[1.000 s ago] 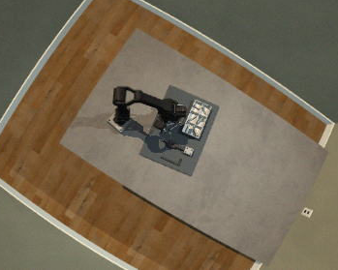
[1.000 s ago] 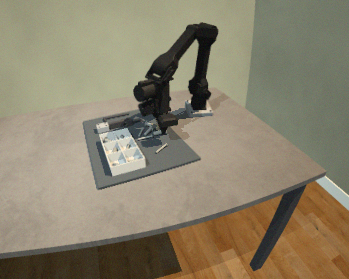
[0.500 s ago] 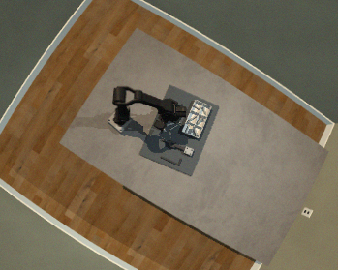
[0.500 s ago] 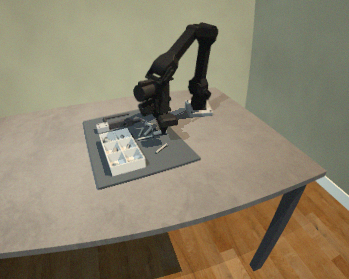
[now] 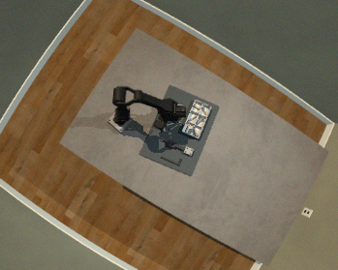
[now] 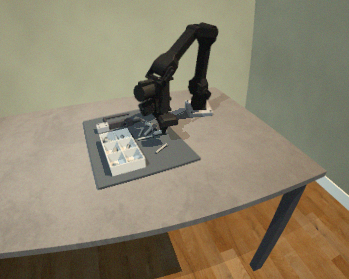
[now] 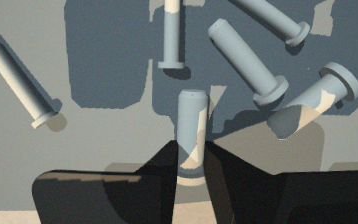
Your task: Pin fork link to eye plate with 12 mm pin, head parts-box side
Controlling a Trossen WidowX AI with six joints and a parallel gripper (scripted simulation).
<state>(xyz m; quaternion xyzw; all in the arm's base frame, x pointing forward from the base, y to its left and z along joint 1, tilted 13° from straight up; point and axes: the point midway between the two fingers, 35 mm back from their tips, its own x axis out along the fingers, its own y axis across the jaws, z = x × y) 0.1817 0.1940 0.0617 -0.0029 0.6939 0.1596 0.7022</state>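
Note:
My gripper (image 7: pixel 189 148) (image 5: pixel 168 125) (image 6: pixel 163 126) is low over the dark mat (image 5: pixel 153 153) (image 6: pixel 180 156) and shut on a light grey headed pin (image 7: pixel 192 122). The pin lies lengthwise between the fingers, with its head near my palm and its plain end pointing away. Several other headed pins lie loose around it in the wrist view: a thin one (image 7: pixel 19 82) at the left, one (image 7: pixel 172 35) straight ahead, one (image 7: pixel 247 60) slanted at the right, and a thicker one (image 7: pixel 315 97) at the far right. A small light block (image 5: pixel 188 151) (image 6: pixel 102 127) and a dark bar (image 5: pixel 171 161) (image 6: pixel 115 117) lie at the mat's edge.
A white parts box (image 5: pixel 197 119) (image 6: pixel 122 153) with several compartments stands on the mat next to the pins. One loose pin (image 6: pixel 161 148) lies apart on the mat. The arm's base (image 5: pixel 118 122) (image 6: pixel 200 108) is beside the mat.

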